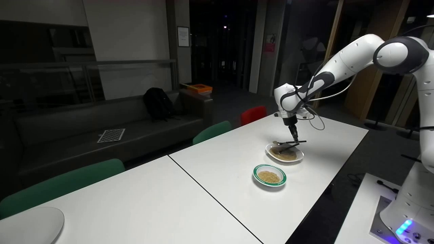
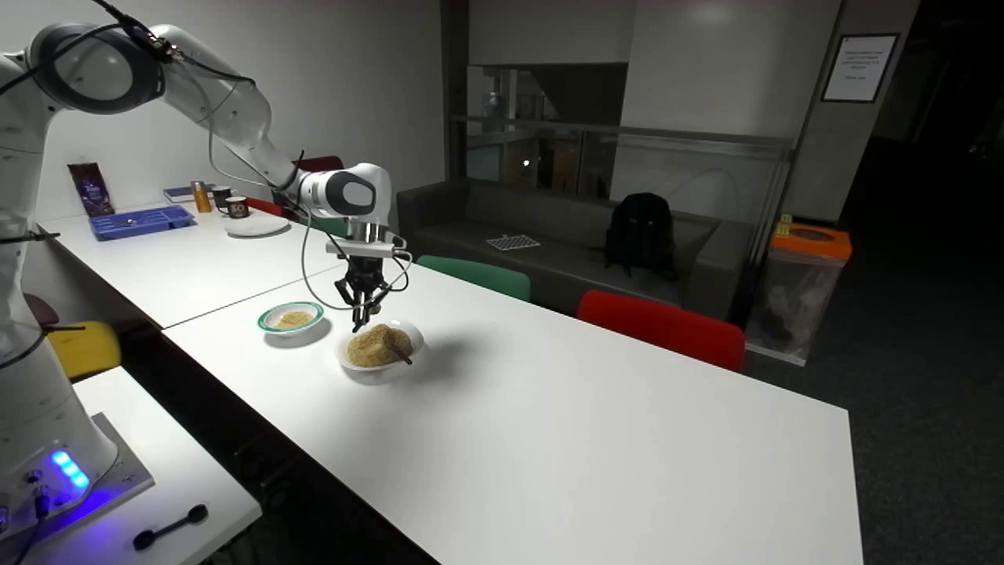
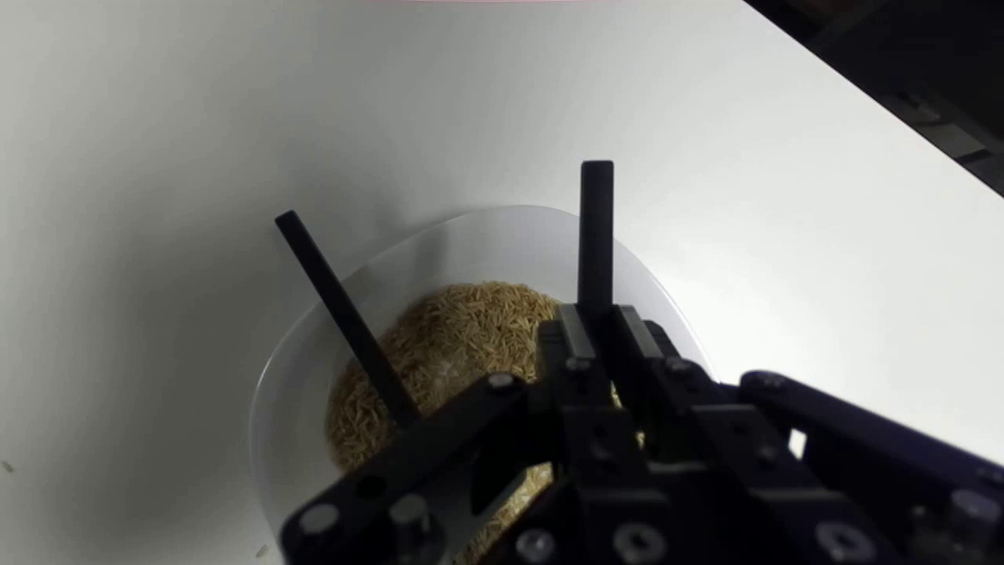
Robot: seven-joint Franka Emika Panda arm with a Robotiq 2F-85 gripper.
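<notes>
1. While the white bowl (image 3: 502, 235) sits on the worktop (image 1: 217, 162) beneath it, the tool (image 3: 602, 323) is clamped on a dark-handled spoon, whose bare handle (image 3: 596, 227) runs out between its fingers toward twelve o'clock in the wrist view.
2. The spoon lies nearly level above the white bowl's twelve o'clock side in an exterior view, its tan-looking head (image 1: 275, 142) at about nine o'clock from the tool and the handle's end at three; whether the head carries grain is too small to tell.
3. It looks light and stiff, probably plastic, and hardly fragile; the slim, smooth handle could twist or slip if the head were loaded.
4. The flat middle of the handle seems the best place to hold it, pinched squarely across, with the head kept level because loose grain would spill easily.
5. A second handle (image 3: 345, 314) slants out of the grain (image 3: 471, 329) toward eleven o'clock in the wrist view, apart from the held one at its visible end; its lower end is hidden.
6. A green-rimmed bowl (image 1: 271, 184), also holding grain, stands near the white bowl at about seven o'clock in an exterior view.
</notes>
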